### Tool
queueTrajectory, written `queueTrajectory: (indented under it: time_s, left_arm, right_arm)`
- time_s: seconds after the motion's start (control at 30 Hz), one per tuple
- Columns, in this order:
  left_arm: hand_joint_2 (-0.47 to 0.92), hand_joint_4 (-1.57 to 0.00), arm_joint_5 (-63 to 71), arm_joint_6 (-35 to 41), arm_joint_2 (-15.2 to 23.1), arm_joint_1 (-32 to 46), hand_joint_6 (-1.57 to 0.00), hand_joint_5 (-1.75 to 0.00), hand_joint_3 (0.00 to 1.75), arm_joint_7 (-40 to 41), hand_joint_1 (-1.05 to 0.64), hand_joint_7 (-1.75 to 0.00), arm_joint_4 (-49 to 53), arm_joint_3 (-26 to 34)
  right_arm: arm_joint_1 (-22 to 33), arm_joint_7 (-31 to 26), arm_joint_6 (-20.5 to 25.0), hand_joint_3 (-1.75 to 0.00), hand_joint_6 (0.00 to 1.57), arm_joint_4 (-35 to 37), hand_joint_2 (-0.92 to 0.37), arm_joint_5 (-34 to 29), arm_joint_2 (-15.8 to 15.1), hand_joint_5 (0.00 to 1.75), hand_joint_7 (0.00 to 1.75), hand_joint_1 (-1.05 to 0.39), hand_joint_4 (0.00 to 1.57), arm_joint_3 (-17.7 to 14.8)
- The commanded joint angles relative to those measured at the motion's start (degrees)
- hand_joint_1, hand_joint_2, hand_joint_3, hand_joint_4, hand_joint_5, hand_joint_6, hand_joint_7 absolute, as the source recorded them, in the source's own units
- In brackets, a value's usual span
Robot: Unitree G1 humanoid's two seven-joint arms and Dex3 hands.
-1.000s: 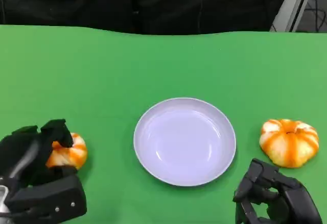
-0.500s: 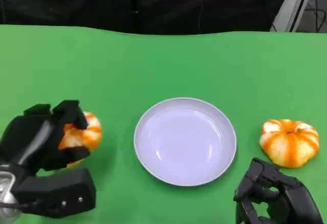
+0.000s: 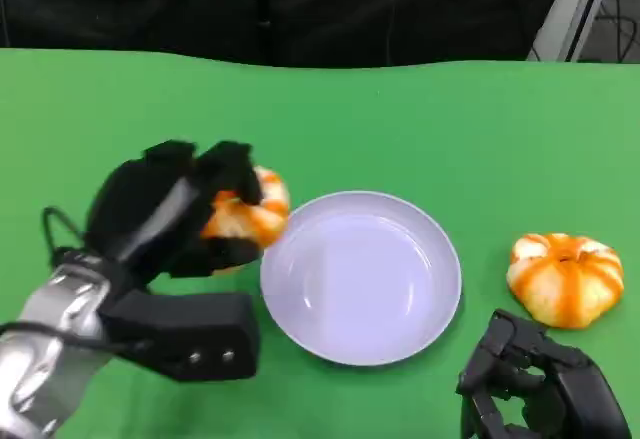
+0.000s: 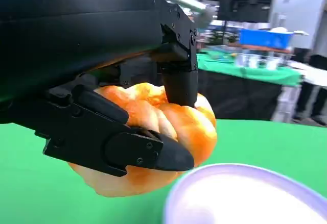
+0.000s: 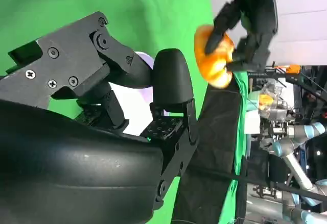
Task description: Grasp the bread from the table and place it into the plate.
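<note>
Head view: left robot hand point(image 3: 175, 209) is up off the green bench point(image 3: 400, 119), fingers wrapped around 1 orange-and-white bread point(image 3: 245, 209). The held bread sits in the air just beside the left rim of the white plate point(image 3: 360, 277), not inside it. Plate is near the middle of the bench, toward the front edge, nothing in it. A 2nd bread point(image 3: 565, 277), same orange stripes, lies flat on the bench toward the right edge, beside the plate but apart from it. Right robot hand point(image 3: 530, 389) is low at the front-right corner of the bench, fingers curled in, nothing in them, just in front of the 2nd bread and not touching it. A silver frame leg point(image 3: 580, 4) stands beyond the far-right corner, against a dark backdrop.

Left wrist view: black fingers point(image 4: 127, 142) clamp the bread point(image 4: 179, 127) from 2 sides; plate rim point(image 4: 204, 183) close under it.

Right wrist view: the right robot hand's point(image 5: 168, 106) own fingers are folded close together, empty; beyond it, the left robot hand point(image 5: 253, 15) holding the bread point(image 5: 212, 55) clear above the bench, with a slice of the plate point(image 5: 138, 96) visible.
</note>
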Motion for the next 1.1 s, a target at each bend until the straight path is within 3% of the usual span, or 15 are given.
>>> queueTrajectory:
  time_s: [0.03, 0.33, 0.43, 0.57, 1.1]
  left_arm:
    - [0.92, -0.59, 0.98, 1.23, -2.12, -3.83, -0.5, -1.75, 0.29, -2.11, -0.17, -1.73, 0.81, -1.68]
    - [0.92, -0.6, 1.57, 1.67, -3.41, -5.17, -0.5, -1.75, 0.27, -2.4, -0.16, -1.75, 1.56, -2.32]
    - [0.92, -0.61, 3.24, 1.01, -8.88, -10.39, -0.5, -1.75, 0.21, -1.54, -0.14, -1.75, 9.15, -6.66]
    - [0.92, -0.62, 3.73, 1.12, -11.2, -12.25, -0.5, -1.75, 0.18, -0.94, -0.12, -1.75, 13.3, -8.43]
    - [0.92, -0.63, 3.76, 0.73, -11.44, -12.77, -0.51, -1.75, 0.18, -0.49, -0.12, -1.75, 14.42, -8.58]
  right_arm:
    - [0.63, -0.83, -0.05, -1.12, 0.76, -0.59, -0.61, -0.3, 0.01, 1.75, 1.53, -0.12, 0.81, -0.15]
    - [0.69, -1.18, 0.22, -1.12, 0.77, -0.81, -0.61, -0.34, -0.09, 1.75, 1.53, -0.12, 0.82, 0.09]
    - [1.46, -1.67, 0.26, -1.12, 0.77, -1.67, -0.61, -0.83, 0.26, 1.75, 1.53, -0.13, 0.81, 0.65]
    - [1.58, -1.74, 0.43, -1.12, 0.77, -1.94, -0.61, -0.87, 0.24, 1.75, 1.53, -0.13, 0.81, 0.75]
    - [1.64, -1.78, 0.57, -1.12, 0.77, -2.07, -0.6, -0.93, 0.26, 1.75, 1.52, -0.13, 0.81, 0.76]
